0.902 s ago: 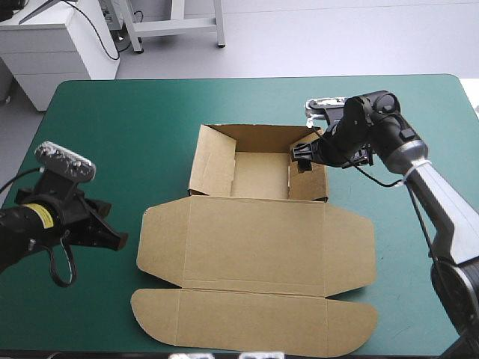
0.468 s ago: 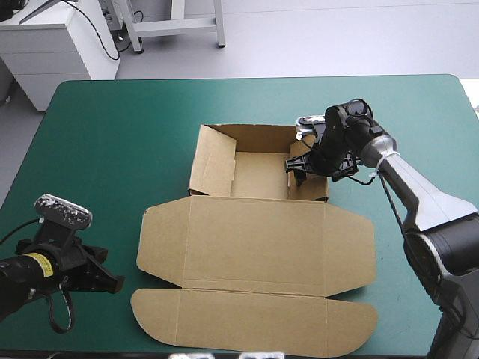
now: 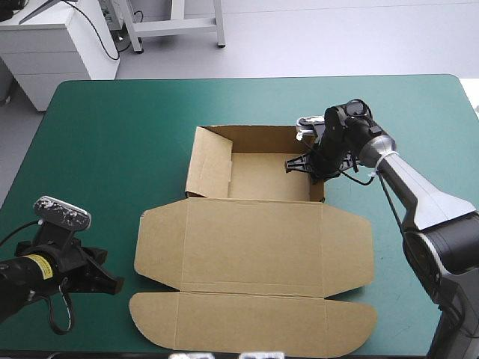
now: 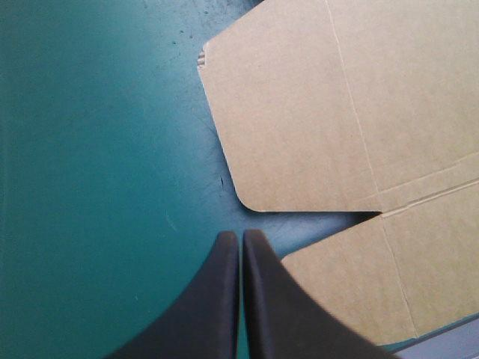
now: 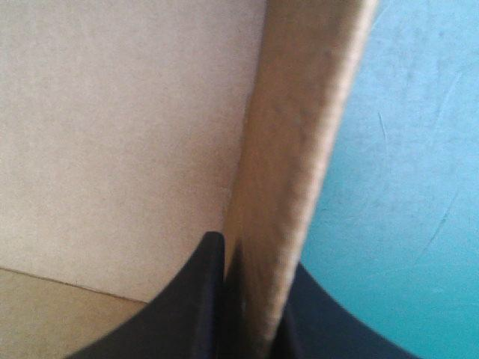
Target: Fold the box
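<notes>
The brown box [image 3: 254, 243] lies mid-table. Its tray [image 3: 266, 176] sits at the far side with walls raised, and the lid and flaps lie flat toward the front. My right gripper [image 3: 309, 161] is at the tray's right wall. In the right wrist view that wall [image 5: 299, 149] runs between the black fingers, with the right gripper [image 5: 254, 254] shut on it. My left gripper [image 3: 112, 284] hangs in the air near the table's front left corner, apart from the box. The left gripper [image 4: 239, 234] is shut and empty, and a rounded side flap [image 4: 299, 134] lies just ahead.
The lid's front flap [image 3: 254, 323] reaches close to the table's front edge. Bare teal-green cover [image 3: 112, 142] stretches to the left of the box and beyond it.
My right gripper has gone from open to shut on the tray's right wall, which now stands more upright. The box slid slightly left. The left arm drew back toward the front corner earlier.
</notes>
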### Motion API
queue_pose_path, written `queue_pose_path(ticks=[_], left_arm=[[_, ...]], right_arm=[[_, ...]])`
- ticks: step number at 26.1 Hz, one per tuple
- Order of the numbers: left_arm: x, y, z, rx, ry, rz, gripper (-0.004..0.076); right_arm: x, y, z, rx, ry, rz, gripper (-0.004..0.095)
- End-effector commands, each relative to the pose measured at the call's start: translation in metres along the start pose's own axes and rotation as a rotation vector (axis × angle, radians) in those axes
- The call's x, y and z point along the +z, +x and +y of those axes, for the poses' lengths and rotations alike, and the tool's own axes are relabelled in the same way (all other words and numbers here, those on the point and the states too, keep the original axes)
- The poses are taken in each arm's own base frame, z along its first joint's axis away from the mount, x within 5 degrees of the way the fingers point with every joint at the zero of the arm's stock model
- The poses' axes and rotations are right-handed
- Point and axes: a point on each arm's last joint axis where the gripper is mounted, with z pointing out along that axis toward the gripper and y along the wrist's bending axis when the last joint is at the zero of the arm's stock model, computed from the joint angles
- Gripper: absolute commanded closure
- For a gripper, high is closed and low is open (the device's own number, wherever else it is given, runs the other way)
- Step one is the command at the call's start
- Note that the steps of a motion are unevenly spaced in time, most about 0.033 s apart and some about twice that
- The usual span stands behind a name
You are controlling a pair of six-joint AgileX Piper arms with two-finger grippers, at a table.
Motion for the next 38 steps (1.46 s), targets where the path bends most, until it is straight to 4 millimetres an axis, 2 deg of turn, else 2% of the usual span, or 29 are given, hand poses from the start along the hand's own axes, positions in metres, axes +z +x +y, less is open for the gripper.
queue_pose_path(ticks=[1,7,11,15,16,18,23,25,29,31,36,38], left_arm=[[-0.006,0.0,-0.001,-0.016,0.01,0.014,0.073],[-0.006,0.0,-0.001,-0.01,0.01,0.014,0.073],[-0.006,0.0,-0.001,-0.016,0.01,0.012,0.073],[-0.006,0.0,-0.001,-0.01,0.01,0.012,0.073],[-0.006,0.0,-0.001,-0.01,0.01,0.014,0.073],[-0.006,0.0,-0.001,-0.01,0.01,0.014,0.073],[-0.006,0.0,-0.001,-0.01,0.01,0.014,0.073],[-0.006,0.0,-0.001,-0.01,0.009,0.014,0.073],[-0.006,0.0,-0.001,-0.01,0.009,0.014,0.0732],[-0.006,0.0,-0.001,-0.01,0.009,0.014,0.0732],[-0.006,0.0,-0.001,0.002,0.009,0.014,0.0732],[-0.006,0.0,-0.001,0.007,0.009,0.014,0.0732]], right_arm=[[-0.029,-0.002,0.003,-0.012,-0.021,-0.08,0.0926],[-0.037,-0.004,0.001,-0.066,0.0,-0.077,0.0928],[-0.06,-0.013,-0.002,-0.088,0.05,-0.151,0.0928],[-0.09,-0.024,-0.019,-0.067,0.103,-0.237,0.0928],[-0.103,-0.029,-0.035,-0.027,0.117,-0.277,0.0928],[-0.114,-0.033,-0.053,0.019,0.134,-0.31,0.0928],[-0.13,-0.034,-0.105,0.141,0.187,-0.359,0.0928],[-0.132,-0.027,-0.163,0.283,0.243,-0.359,0.0928],[-0.137,-0.007,-0.237,0.494,0.269,-0.37,0.0928],[-0.136,0.004,-0.267,0.579,0.266,-0.37,0.0928],[-0.13,0.019,-0.303,0.698,0.269,-0.353,0.0928],[-0.127,0.022,-0.307,0.712,0.268,-0.331,0.0928]])
